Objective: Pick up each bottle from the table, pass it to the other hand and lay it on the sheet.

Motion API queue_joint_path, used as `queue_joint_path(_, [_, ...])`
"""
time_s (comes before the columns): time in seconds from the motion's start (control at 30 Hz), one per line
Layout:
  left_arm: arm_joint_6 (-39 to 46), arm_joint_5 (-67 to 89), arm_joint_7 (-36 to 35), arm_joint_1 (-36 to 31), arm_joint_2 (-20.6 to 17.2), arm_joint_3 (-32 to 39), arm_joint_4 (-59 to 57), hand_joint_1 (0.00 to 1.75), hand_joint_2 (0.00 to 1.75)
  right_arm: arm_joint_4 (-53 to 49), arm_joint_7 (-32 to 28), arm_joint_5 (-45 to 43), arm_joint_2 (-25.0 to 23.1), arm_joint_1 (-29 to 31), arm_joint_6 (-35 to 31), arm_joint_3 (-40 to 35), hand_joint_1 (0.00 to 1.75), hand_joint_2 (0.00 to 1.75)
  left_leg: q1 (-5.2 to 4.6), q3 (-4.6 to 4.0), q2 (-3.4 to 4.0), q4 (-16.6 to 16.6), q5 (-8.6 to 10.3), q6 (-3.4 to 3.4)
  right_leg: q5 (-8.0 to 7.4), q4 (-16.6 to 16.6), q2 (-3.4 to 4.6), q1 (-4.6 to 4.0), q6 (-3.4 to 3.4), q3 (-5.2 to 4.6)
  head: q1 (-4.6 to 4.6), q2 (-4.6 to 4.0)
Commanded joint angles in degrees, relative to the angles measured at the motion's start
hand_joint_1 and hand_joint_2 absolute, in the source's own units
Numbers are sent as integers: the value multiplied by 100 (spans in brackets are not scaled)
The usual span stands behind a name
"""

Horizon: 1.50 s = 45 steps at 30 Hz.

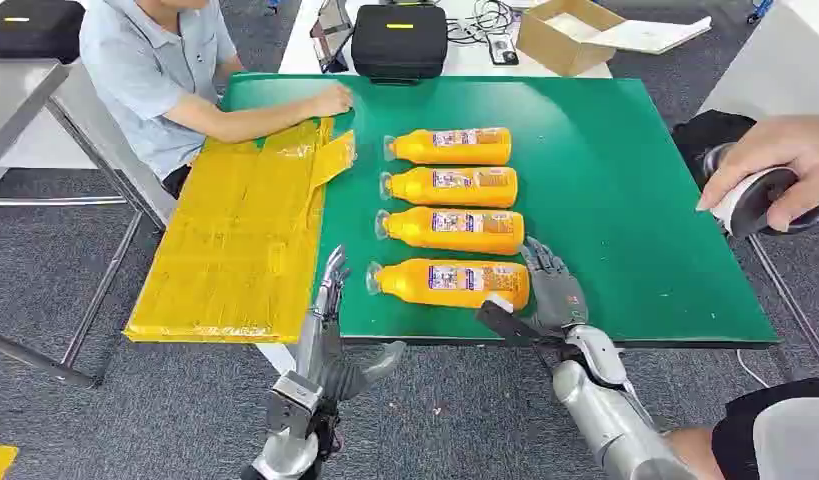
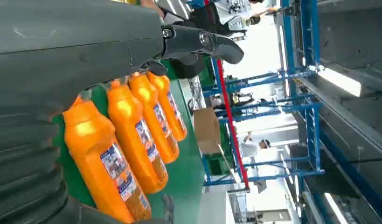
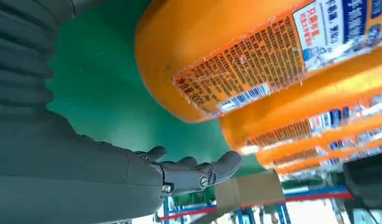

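Green table (image 1: 625, 180) fills mid-frame on grey carpet; 4 bottles (image 1: 453, 228) centre, yellow sheet (image 1: 240, 240) overhanging left edge; left hand (image 1: 330, 285) and right hand (image 1: 550, 280) spread, empty.

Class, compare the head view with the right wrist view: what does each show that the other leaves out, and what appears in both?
Head view alone: the yellow sheet at the table's left, a seated person's hand resting on it, the black case, and the left hand, open at the table's near edge.

Right wrist view alone: the barcode and fine print on the nearest bottle's base end.

Both: the four orange bottles lying in a row on the green table, the cardboard box, and the right hand, open beside the nearest bottle.
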<state>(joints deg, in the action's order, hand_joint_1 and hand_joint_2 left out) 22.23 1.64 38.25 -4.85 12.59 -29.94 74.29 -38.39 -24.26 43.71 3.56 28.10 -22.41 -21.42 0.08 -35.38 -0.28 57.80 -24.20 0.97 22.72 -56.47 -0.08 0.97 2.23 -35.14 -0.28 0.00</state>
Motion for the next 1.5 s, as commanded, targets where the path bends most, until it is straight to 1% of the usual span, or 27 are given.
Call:
queue_joint_path(0.03, [-40, -117, 25, -402, 38, -171, -433, 0, 175, 1259, -35, 14, -223, 857, 351, -150, 0, 175, -1, 9, 5, 0, -2, -3, 2, -1, 5, 0, -6, 7, 0, 0])
queue_joint_path(0.13, [-67, -175, 18, -475, 62, -189, -519, 0, 175, 1467, -11, 101, -281, 898, 347, -236, 0, 175, 5, 36, 10, -2, -12, -7, 9, 2, 8, -6, -13, 33, 0, 0])
queue_joint_path(0.2, [-77, -180, 18, -504, 75, -206, -531, 0, 175, 1507, -15, 89, -325, 905, 337, -225, 0, 175, 1, 14, 2, -3, -2, -3, 2, 2, 2, -2, -6, 12, 0, 0])
queue_joint_path(0.23, [-79, -182, 18, -514, 80, -210, -538, 0, 175, 1515, -5, 99, -337, 910, 332, -232, 0, 175, 5, 31, 4, -1, -11, -6, 10, 2, 2, -6, -11, 30, 0, 0])
queue_joint_path(0.37, [-84, -189, 20, -539, 88, -217, -567, 0, 175, 1563, 9, 118, -369, 943, 328, -245, 0, 175, -1, 12, 2, -2, -2, -2, 2, 0, 1, 0, -5, 10, -2, 0])
queue_joint_path(0.4, [-84, -189, 20, -539, 88, -217, -567, 0, 175, 1563, 9, 118, -369, 943, 328, -245, 0, 175, 3, 29, 12, 0, -11, -6, 8, 0, 10, -4, -10, 25, 0, 0])
queue_joint_path(0.43, [-84, -189, 20, -539, 88, -217, -567, 0, 175, 1563, 9, 118, -369, 943, 328, -245, 0, 175, 1, 16, 4, -2, -3, -3, 3, 1, 2, -1, -6, 14, 0, 0])
queue_joint_path(0.47, [-84, -189, 20, -539, 88, -217, -567, 0, 175, 1563, 9, 118, -369, 943, 328, -245, 0, 175, 3, 27, 6, 0, -9, -5, 8, 1, 4, -4, -9, 25, 0, 0])
queue_joint_path(0.7, [-97, -263, 62, -625, 118, -228, -642, 0, 175, 1710, -46, -100, -511, 1034, 480, -60, 0, 175, 4, 24, 7, 3, -9, -5, 7, -2, 5, -5, -10, 22, 0, 0])
queue_joint_path(0.93, [-130, -352, 115, -734, 56, -240, -762, 0, 175, 1894, 52, 2, -531, 970, 543, -152, 0, 175, 3, 22, 0, -2, -6, -5, 6, 2, -1, -4, -8, 21, 0, 0])
queue_joint_path(1.0, [-168, -403, 174, -727, 59, -241, -761, 0, 175, 1953, 104, 36, -525, 973, 574, -176, 0, 175, 7, 38, 2, 1, -14, -8, 14, 1, 0, -8, -13, 37, 0, 0])
queue_joint_path(1.07, [-176, -398, 171, -689, 83, -273, -701, 0, 175, 1979, 105, 52, -506, 972, 599, -191, 2, 175, 3, 20, 0, -4, -3, -3, 4, 4, -2, -3, -6, 19, 0, 0])
queue_joint_path(1.1, [-171, -380, 174, -688, 81, -290, -663, 0, 175, 2020, 119, 27, -505, 981, 661, -169, 152, 175, 5, 31, 1, -2, -8, -5, 9, 4, -2, -6, -9, 31, 2, 0])
queue_joint_path(1.13, [-154, -366, 171, -696, 74, -287, -643, 0, 175, 2054, 169, 58, -495, 982, 689, -190, 164, 175, 2, 20, -2, -2, -3, -3, 5, 2, -4, -3, -7, 19, 0, 0])
queue_joint_path(1.17, [-155, -366, 169, -697, 71, -285, -630, 0, 175, 2078, 197, 65, -492, 980, 716, -193, 169, 175, 6, 37, -2, -1, -11, -6, 13, 3, -5, -7, -12, 37, 0, 0])
queue_joint_path(1.2, [-161, -371, 165, -689, 56, -269, -591, 0, 175, 2140, 299, 55, -479, 968, 890, -182, 155, 175, 3, 20, -4, -2, -3, -3, 5, 4, -6, -4, -6, 21, 0, 0])
queue_joint_path(1.23, [-163, -371, 150, -676, 44, -259, -566, 0, 175, 2158, 390, 193, -445, 947, 970, -292, 131, 175, 5, 29, -3, -1, -7, -5, 8, 3, -6, -6, -9, 29, 0, 0])
queue_joint_path(1.33, [-185, -368, 144, -663, 14, -252, -531, 0, 175, 2191, 436, 265, -383, 908, 1121, -351, 145, 175, 5, 26, -6, -3, -4, -5, 7, 5, -8, -5, -9, 27, 2, 0])
queue_joint_path(1.47, [-187, -368, 144, -661, 9, -249, -525, 0, 175, 2188, 430, 265, -376, 898, 1116, -350, 145, 175, 6, 43, -8, -5, -2, -4, 5, 10, -12, -7, -7, 40, 0, 0])
queue_joint_path(1.5, [-195, -356, 140, -659, -1, -260, -520, 0, 175, 2203, 430, 277, -374, 904, 1181, -367, 161, 175, 8, 59, -10, -7, -5, -6, 9, 12, -16, -9, -12, 59, 0, 0])
